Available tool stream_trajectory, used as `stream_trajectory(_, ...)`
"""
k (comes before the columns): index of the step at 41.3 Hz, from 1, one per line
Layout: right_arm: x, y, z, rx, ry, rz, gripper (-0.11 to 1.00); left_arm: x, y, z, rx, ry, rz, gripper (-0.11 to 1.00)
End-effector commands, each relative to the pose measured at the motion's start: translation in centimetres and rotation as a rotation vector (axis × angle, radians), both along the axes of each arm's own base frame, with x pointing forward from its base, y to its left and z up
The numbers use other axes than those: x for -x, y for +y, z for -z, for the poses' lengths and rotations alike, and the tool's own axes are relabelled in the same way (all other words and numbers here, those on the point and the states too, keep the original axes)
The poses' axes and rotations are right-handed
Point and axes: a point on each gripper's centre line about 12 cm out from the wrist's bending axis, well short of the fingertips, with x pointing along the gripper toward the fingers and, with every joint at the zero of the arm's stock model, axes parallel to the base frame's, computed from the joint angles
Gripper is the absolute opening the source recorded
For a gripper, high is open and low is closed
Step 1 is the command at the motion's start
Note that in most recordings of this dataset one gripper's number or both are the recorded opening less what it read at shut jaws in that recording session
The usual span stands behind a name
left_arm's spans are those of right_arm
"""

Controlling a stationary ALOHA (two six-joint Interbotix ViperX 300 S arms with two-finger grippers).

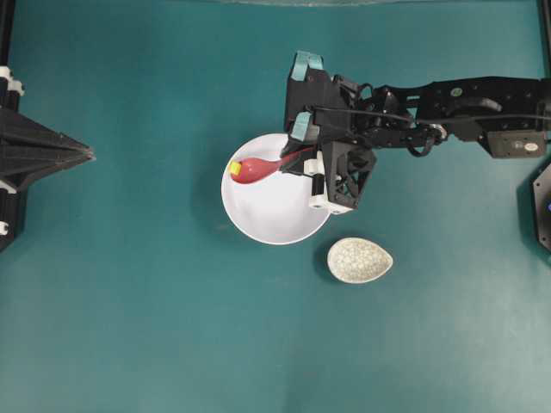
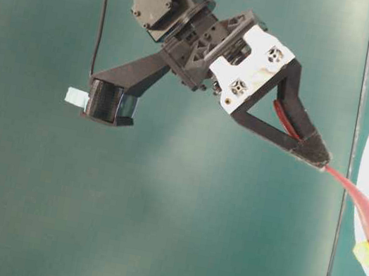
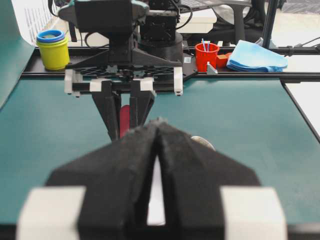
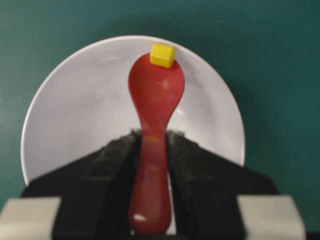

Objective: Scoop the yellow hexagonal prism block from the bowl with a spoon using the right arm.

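Teal desk (image 1: 129, 301) carries the white bowl (image 1: 267, 219), which lies just ahead of and below the right tool (image 4: 152, 145); a speckled dish (image 1: 360, 260) sits near the bowl. That tool is clamped on the red spoon's (image 4: 156, 100) handle, while the left tool (image 3: 157, 145) rests pressed together. Beyond the right tool, the yellow hexagonal prism block (image 4: 162, 55) sits at the scoop's far tip, by the bowl's far rim.

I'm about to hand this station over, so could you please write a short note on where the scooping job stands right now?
Right end effector: shut on the spoon handle, scoop held over the bowl.
Left end effector: shut, empty, parked away from the bowl.
Yellow block: at the scoop's far tip, by the bowl's rim; whether it rests on the spoon is unclear.
Done: spoon grasped, brought to the block.
Left: get the block fully in the scoop, lift it out.
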Motion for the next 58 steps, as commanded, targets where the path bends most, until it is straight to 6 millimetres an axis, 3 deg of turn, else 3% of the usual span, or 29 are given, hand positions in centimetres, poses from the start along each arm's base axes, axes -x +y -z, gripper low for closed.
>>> stream_trajectory(1,0.0,0.3,-1.7,0.01,-0.059,-0.002,0.25,-0.1,0.0,-1.3,-0.001,-0.035,-0.001,0.03)
stream_trajectory(16,0.1,1.0,-2.5,0.028,-0.166,0.013,0.25,-0.2,0.0,-1.2,0.002,-0.032,-0.001,0.03)
stream_trajectory(40,2.0,3.1,-4.5,0.071,-0.372,0.009,0.24,-0.1,0.0,-1.2,0.015,-0.031,0.0,0.03)
stream_trajectory(58,5.5,3.2,-6.6,0.111,-0.564,0.044,0.24,-0.2,0.0,-1.2,0.017,-0.032,0.0,0.03)
